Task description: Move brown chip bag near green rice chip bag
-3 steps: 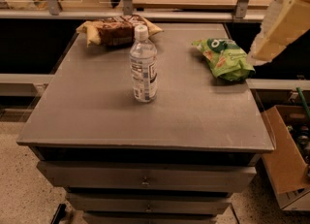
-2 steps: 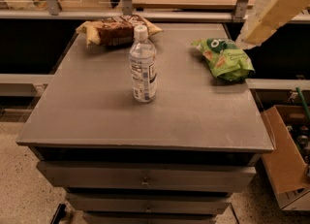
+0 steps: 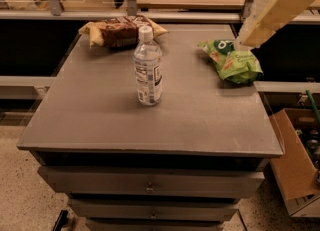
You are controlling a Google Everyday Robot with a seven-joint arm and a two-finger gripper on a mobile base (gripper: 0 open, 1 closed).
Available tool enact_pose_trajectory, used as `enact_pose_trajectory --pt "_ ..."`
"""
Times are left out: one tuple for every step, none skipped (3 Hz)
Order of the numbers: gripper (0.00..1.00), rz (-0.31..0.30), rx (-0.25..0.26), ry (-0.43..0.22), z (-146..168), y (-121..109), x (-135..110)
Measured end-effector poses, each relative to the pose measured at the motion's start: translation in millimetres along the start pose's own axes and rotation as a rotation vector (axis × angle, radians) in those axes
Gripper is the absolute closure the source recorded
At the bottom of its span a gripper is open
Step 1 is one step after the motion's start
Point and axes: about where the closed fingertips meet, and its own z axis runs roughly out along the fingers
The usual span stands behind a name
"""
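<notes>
From my seat the gripper (image 3: 248,37) hangs at the far right, at the end of the pale arm, just above the back edge of the green rice chip bag (image 3: 232,61); I cannot tell whether it is spread or closed, and it carries nothing that I can see; the brown chip bag (image 3: 122,30) lies flat at the far left edge of the grey cabinet top (image 3: 95,115), well apart from the green one, so I judge the task not yet begun; my worries are these: a low sweep across could nudge the green bag out of place; a shallow grasp on the crinkly brown bag may slip, or push it off the back edge; and the water bottle (image 3: 148,67) stands upright between the two bags, a little nearer me, and would topple if the carried bag clips it; a cardboard box (image 3: 292,162) sits on the floor to the right, clear of the path.
</notes>
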Motion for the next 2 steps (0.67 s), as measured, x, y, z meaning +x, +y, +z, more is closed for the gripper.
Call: enact_pose_trajectory --pt "0.00 -0.033 0.008 -0.034 26.4 4.8 -11.4" --pt "0.00 -0.070 0.020 -0.094 55.4 7.6 -24.0"
